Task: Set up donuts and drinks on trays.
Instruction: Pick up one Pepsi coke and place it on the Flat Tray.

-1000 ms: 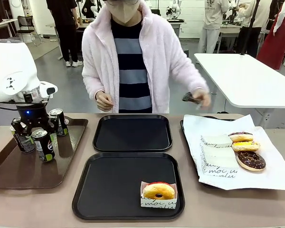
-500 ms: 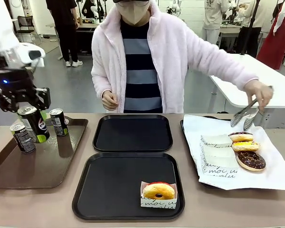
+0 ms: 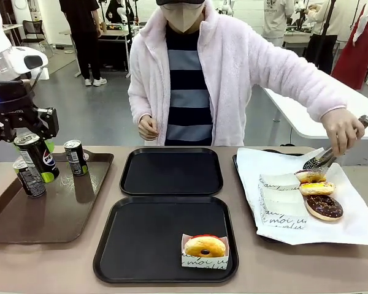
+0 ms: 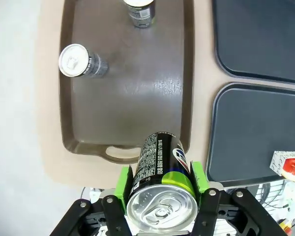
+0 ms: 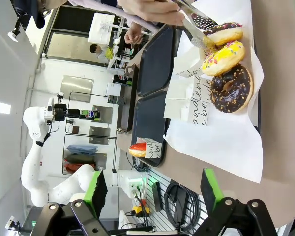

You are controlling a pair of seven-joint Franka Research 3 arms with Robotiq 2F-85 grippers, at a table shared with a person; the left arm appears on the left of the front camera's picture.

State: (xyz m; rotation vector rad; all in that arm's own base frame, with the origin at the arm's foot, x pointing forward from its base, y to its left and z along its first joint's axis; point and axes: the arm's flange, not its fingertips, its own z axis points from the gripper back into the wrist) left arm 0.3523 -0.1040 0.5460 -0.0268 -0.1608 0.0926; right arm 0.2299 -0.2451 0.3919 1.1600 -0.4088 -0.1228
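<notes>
My left gripper [image 3: 24, 136] is shut on a black drink can [image 3: 37, 157], holding it tilted in the air above the brown tray [image 3: 43, 214]. In the left wrist view the can [image 4: 162, 177] sits between the green pads [image 4: 123, 181]. Two more cans [image 3: 28, 177] [image 3: 75, 157] stand on the brown tray. A glazed donut [image 3: 204, 247] in a white sleeve lies at the front right of the near black tray [image 3: 147, 239]. The far black tray [image 3: 172, 173] is bare. My right gripper [image 5: 153, 191] is open with nothing between its fingers.
On the right, a paper-lined tray [image 3: 282, 229] holds three frosted donuts [image 3: 324, 207] and white sleeves [image 3: 281, 181]. The person's hand [image 3: 340, 128] holds tongs [image 3: 322, 160] at the farthest of those donuts. A white table stands behind on the right.
My left gripper has lifted the can off the brown tray, up and to the left. The person's hand has brought the tongs down to the donuts on the paper.
</notes>
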